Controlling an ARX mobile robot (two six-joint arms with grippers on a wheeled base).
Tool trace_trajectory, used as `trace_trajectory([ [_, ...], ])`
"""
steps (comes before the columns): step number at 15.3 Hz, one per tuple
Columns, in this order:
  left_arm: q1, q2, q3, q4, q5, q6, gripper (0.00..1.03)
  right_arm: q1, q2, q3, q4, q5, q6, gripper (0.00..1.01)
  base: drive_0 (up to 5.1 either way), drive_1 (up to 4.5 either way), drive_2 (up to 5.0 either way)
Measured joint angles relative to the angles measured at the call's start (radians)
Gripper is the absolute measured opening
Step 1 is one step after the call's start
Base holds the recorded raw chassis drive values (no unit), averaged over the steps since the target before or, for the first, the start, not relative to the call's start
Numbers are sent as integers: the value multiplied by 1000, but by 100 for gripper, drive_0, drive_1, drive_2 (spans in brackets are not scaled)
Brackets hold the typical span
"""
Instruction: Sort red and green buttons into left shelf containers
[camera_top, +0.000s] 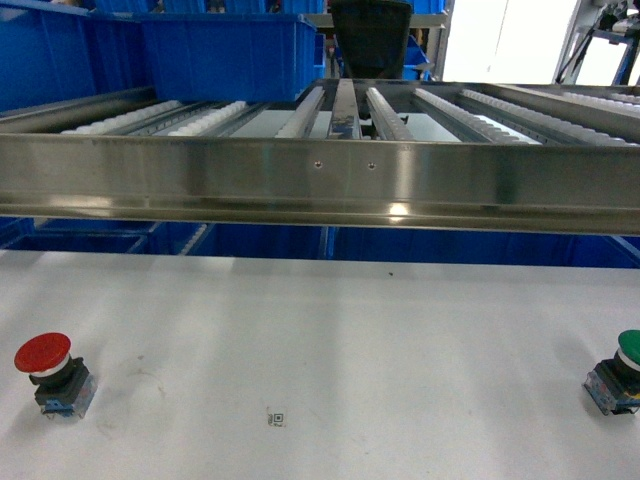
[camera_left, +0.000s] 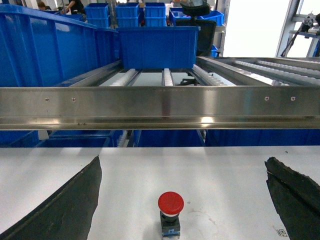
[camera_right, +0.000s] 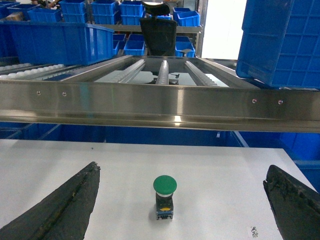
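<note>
The red button (camera_top: 45, 365) stands on the white table at the near left, and the green button (camera_top: 620, 365) at the far right edge. Neither gripper shows in the head view. In the left wrist view my left gripper (camera_left: 182, 160) is open, its dark fingers (camera_left: 65, 205) spread wide either side of the red button (camera_left: 170, 210), clear of it. My right gripper (camera_right: 182, 166) is likewise open around the green button (camera_right: 164, 195) without touching. Two big blue containers (camera_top: 60, 60) (camera_top: 230, 55) sit on the left of the roller shelf.
A steel shelf rail (camera_top: 320, 180) crosses in front, above the table's (camera_top: 330, 330) far edge, with roller tracks behind it. A black chair (camera_top: 370, 35) stands beyond. Another blue bin (camera_right: 282, 40) sits at the shelf's right. More blue bins lie under the shelf.
</note>
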Motion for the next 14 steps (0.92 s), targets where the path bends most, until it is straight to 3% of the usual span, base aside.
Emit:
trace_trajectory([
  [5, 0, 0, 0, 0, 0, 0, 98, 0, 0, 0, 1, 0, 0, 98, 0, 0, 0],
  [7, 31, -5, 0, -6, 26, -3, 98, -35, -1, -1, 7, -37, -1, 98, 0, 0, 0],
  [9, 6, 20, -1, 47, -5, -3, 98, -40, 75, -2, 111, -58, -19, 98, 0, 0, 0],
  [12, -75, 298, 3, 285, -53, -3, 98, -21, 414, 9, 369, -58, -42, 98, 0, 0, 0],
  [14, -110, 434, 27, 386, -60, 4, 98, -19, 531, 25, 458, -65, -48, 98, 0, 0, 0],
])
